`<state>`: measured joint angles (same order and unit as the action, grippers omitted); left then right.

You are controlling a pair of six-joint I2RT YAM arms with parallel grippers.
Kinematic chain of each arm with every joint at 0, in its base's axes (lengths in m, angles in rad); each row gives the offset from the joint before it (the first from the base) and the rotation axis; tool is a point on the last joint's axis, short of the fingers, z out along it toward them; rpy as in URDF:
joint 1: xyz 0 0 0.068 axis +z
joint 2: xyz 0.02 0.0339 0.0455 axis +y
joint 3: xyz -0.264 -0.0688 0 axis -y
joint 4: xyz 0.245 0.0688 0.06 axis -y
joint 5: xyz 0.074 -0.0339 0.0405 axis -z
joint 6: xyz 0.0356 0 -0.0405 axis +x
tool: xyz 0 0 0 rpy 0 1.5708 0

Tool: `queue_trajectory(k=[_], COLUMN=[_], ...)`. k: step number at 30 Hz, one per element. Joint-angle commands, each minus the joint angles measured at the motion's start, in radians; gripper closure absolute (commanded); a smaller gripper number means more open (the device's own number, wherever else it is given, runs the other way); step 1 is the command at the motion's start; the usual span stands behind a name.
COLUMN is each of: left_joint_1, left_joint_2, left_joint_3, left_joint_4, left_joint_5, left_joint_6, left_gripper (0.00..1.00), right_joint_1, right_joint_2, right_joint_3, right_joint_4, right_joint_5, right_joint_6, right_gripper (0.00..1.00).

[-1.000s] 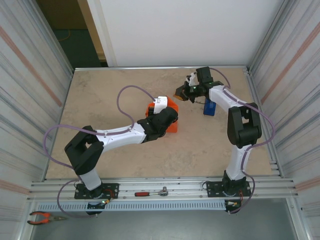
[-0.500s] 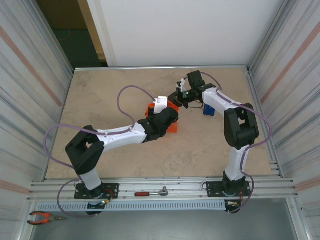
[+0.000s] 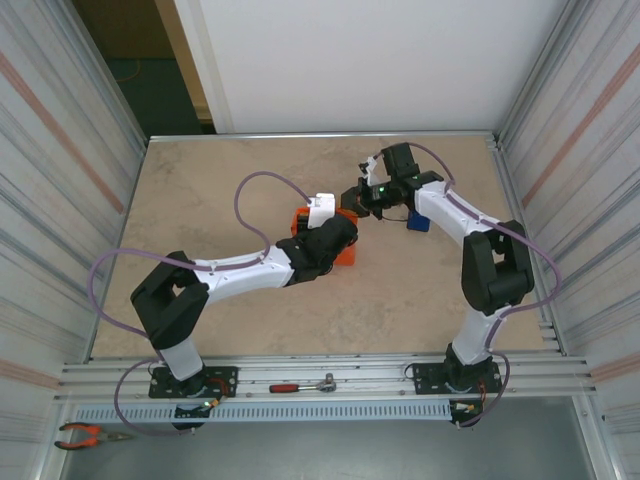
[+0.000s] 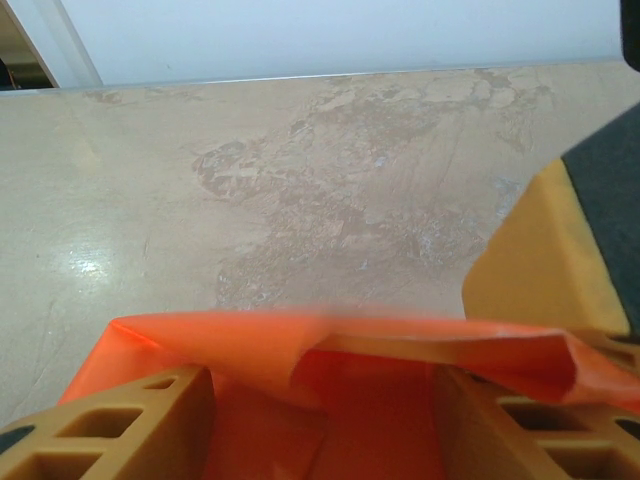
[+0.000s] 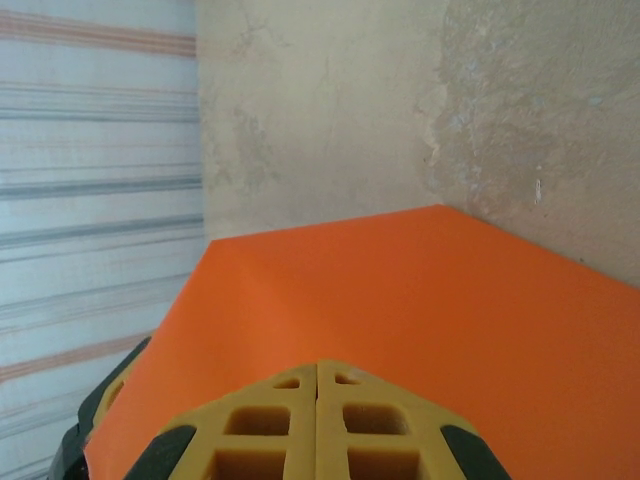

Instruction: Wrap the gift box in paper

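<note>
Reaches the left arm forward, elbow low, left claw (image 4: 320, 415) part-spread at the paper (image 4: 250, 345). Folds the right arm inward, right claw (image 5: 318, 400) pinched fully shut, fingers (image 5: 265, 425) flush together, close off the left claw's right side

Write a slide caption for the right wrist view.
Shut right gripper at the smooth orange paper, beige table beyond.

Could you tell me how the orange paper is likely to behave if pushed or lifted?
Probably floppy: the paper has a loose edge curling in the left wrist view. Likely light and quick to crease, as folds show there. Its smooth face might slip under a push.
</note>
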<state>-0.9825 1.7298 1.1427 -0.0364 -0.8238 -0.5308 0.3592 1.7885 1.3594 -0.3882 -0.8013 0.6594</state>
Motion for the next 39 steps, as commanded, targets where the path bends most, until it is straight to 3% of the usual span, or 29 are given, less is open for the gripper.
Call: queue_trajectory(k=[1,13,26,32,39], left_joint_1=[-0.007,-0.007,-0.005,0.015,0.066], left_joint_2=[0.097,0.096,0.083,0.005,-0.124], left_joint_3=[-0.081,-0.08,-0.072,-0.072,-0.071], left_joint_4=[-0.264,-0.269,-0.269,-0.245,-0.185], left_joint_5=[0.1,0.099,0.114,0.174,0.345], left_joint_6=[-0.046,-0.054,-0.044,-0.01,0.046], left_gripper=[0.41,0.42,0.41,0.41,0.41], right_joint_1=[0.013,0.009,0.017,0.015,0.009], right_joint_2=[-0.04,-0.092,-0.043,-0.036,-0.044], right_joint_3=[-0.045,-0.06,-0.169,-0.194,-0.227], right_joint_4=[-0.062,-0.13,-0.108,-0.113,-0.086], right_joint_5=[0.017,0.063,0.102,0.139,0.159], right_joint_6=[-0.031,-0.057,-0.063,-0.069,-0.064], right_gripper=[1.0,1.0,1.0,1.0,1.0])
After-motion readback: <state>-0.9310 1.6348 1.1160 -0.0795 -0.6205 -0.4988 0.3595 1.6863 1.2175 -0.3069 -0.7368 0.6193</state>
